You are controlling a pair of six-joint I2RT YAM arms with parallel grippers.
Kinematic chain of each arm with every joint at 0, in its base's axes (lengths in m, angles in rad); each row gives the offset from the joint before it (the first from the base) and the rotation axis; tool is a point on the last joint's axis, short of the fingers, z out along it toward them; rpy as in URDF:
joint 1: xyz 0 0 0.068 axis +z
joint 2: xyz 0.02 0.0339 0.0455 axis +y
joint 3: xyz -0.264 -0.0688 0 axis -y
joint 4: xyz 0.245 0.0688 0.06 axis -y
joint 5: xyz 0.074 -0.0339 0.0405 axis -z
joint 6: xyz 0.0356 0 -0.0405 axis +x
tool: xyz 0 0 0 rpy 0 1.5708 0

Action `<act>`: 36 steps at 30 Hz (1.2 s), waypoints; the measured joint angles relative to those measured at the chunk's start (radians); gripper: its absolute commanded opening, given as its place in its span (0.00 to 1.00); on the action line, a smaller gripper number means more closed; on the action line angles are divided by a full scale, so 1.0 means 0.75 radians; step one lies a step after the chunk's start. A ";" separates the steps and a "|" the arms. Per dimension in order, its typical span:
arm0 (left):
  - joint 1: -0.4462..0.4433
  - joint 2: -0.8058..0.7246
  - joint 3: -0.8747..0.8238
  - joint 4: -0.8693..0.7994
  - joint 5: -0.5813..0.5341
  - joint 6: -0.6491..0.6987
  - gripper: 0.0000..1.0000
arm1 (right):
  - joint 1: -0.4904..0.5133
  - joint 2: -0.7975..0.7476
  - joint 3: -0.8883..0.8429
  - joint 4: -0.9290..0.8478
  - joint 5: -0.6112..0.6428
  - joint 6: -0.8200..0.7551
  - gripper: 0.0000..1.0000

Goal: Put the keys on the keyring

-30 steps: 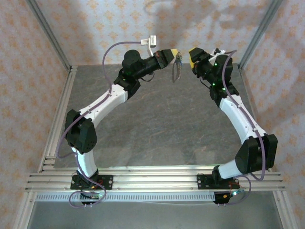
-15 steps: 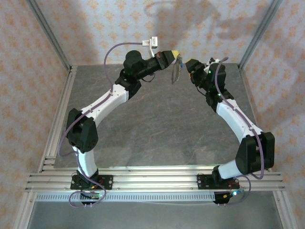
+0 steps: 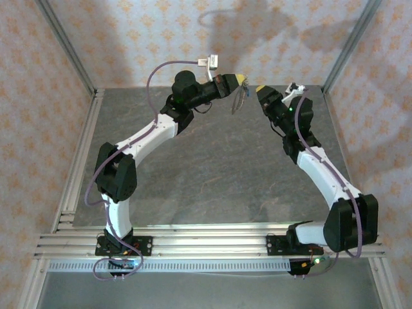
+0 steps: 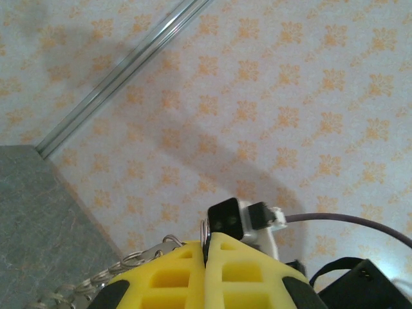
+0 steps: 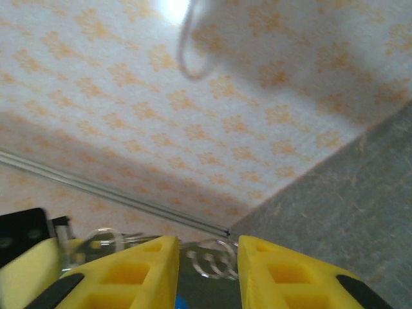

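Top external view: I have both arms reaching out to the far edge of the surface (image 3: 206, 180), tips facing each other just right of its middle. My left pincer (image 3: 241, 79) is clamped tight, and the keyring (image 3: 239, 98) dangles from its yellow tip, up in the air over the far edge and clear of the grey top. My right pincer (image 3: 260, 89) sits just beside it, on the far-right-corner side, nose aimed at the hanging metal.

Left wrist view: the two yellow fingers (image 4: 174, 277) are pressed flat together, no gap at all, and a thin wire loop of the keyring (image 4: 204, 230) pokes out of the seam between them. More linked rings trail off to the left of the fingers.

Right wrist view: my right pincer (image 5: 207, 243) stands partly open, yellow fingers apart, and small coiled rings of the keyring (image 5: 209, 261) show through the gap, beyond the fingertips. Neither pad touches them. Further rings run off to the left, towards the left pincer's yellow finger (image 5: 26, 267). At the bottom edge, between my fingers, there is a scrap of bright blue, likely the key (image 5: 181, 301), though too little shows to be sure.
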 measured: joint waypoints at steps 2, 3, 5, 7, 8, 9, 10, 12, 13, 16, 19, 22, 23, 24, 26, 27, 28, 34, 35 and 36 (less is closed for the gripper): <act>0.000 0.000 0.000 0.007 0.006 0.000 0.00 | 0.000 -0.020 0.001 0.015 0.000 -0.002 0.28; 0.000 0.000 0.000 0.009 0.009 -0.001 0.00 | 0.001 -0.025 0.000 0.019 0.000 -0.005 0.27; 0.000 0.000 0.000 0.016 0.010 -0.001 0.00 | 0.003 -0.033 0.000 0.026 0.000 -0.006 0.27; 0.000 0.000 0.000 0.020 0.013 -0.003 0.00 | 0.010 -0.037 0.000 0.029 0.001 -0.010 0.26; 0.000 0.001 0.000 0.023 0.014 -0.004 0.00 | 0.015 -0.039 0.001 0.030 0.001 -0.011 0.26; 0.000 0.003 0.000 0.028 0.014 -0.004 0.00 | 0.019 -0.039 0.000 0.030 0.001 -0.011 0.25; 0.000 0.005 0.000 0.035 0.014 -0.005 0.00 | 0.026 -0.040 0.001 0.032 0.001 -0.012 0.25; 0.000 0.010 0.000 0.037 0.014 -0.005 0.00 | 0.038 -0.040 0.001 0.036 0.001 -0.015 0.24; 0.000 0.013 0.000 0.038 0.014 -0.005 0.00 | 0.044 -0.040 0.001 0.038 0.001 -0.015 0.24; 0.000 0.024 0.000 0.038 0.014 -0.005 0.00 | 0.062 -0.040 0.001 0.040 0.001 -0.016 0.23; 0.000 0.033 0.000 0.038 0.014 -0.005 0.00 | 0.082 -0.028 0.009 0.054 0.002 -0.019 0.21; 0.000 0.033 0.000 0.039 0.014 -0.010 0.00 | 0.109 0.004 0.026 0.079 0.001 -0.019 0.18; -0.001 0.033 0.000 0.042 0.014 -0.011 0.00 | 0.117 0.016 0.031 0.087 0.000 -0.019 0.17; -0.001 0.033 0.000 0.044 0.014 -0.013 0.00 | 0.126 0.030 0.035 0.092 0.000 -0.018 0.15; 0.000 0.033 0.000 0.044 0.013 -0.015 0.00 | 0.139 0.055 0.039 0.111 0.000 -0.012 0.11; 0.001 0.033 0.000 0.044 0.013 -0.016 0.00 | 0.145 0.065 0.041 0.122 0.001 -0.007 0.10; 0.002 0.033 0.000 0.043 0.012 -0.021 0.00 | 0.151 0.074 0.042 0.135 0.002 -0.001 0.10; 0.009 0.033 0.000 0.048 0.001 -0.035 0.00 | 0.178 0.099 0.043 0.171 -0.002 0.020 0.10; 0.009 0.033 0.000 0.052 -0.004 -0.036 0.00 | 0.179 0.098 0.043 0.168 -0.001 0.019 0.11; 0.009 0.033 0.000 0.055 -0.009 -0.035 0.00 | 0.179 0.093 0.043 0.160 -0.001 0.014 0.12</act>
